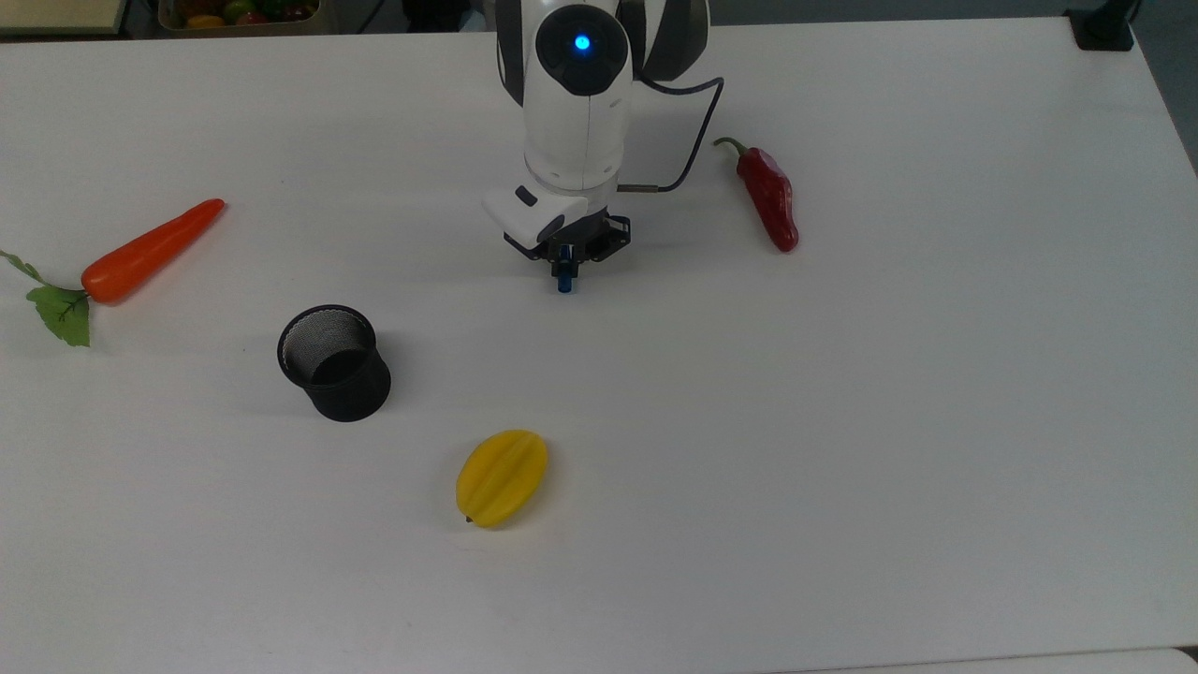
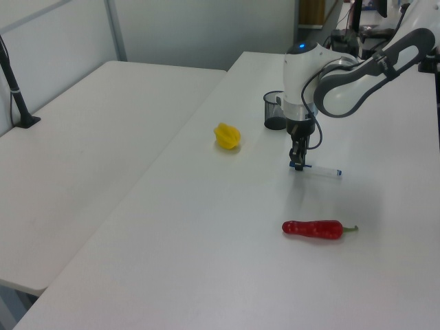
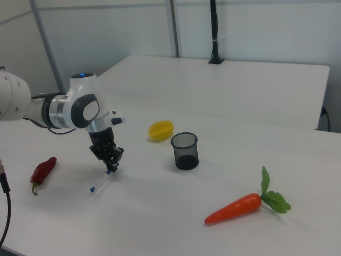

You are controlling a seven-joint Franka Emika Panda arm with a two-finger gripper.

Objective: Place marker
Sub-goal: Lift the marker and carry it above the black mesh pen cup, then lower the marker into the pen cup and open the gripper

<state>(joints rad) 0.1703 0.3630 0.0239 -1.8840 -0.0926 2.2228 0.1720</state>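
The white table carries the arm, whose gripper is down at the marker, fingers drawn narrow around its blue-capped end; the pen's other end looks to rest on the tabletop. The marker seems light, stiff and smooth, liable to pivot when held so near one end; mid-barrel would be steadier. The black mesh cup stands upright well apart, apparently empty, the likely destination

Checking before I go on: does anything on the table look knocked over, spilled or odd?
Nothing stands out. The cup is upright, the marker lies flat with the gripper at its capped end, and the carrot, pepper and yellow fruit lie apart, undamaged.
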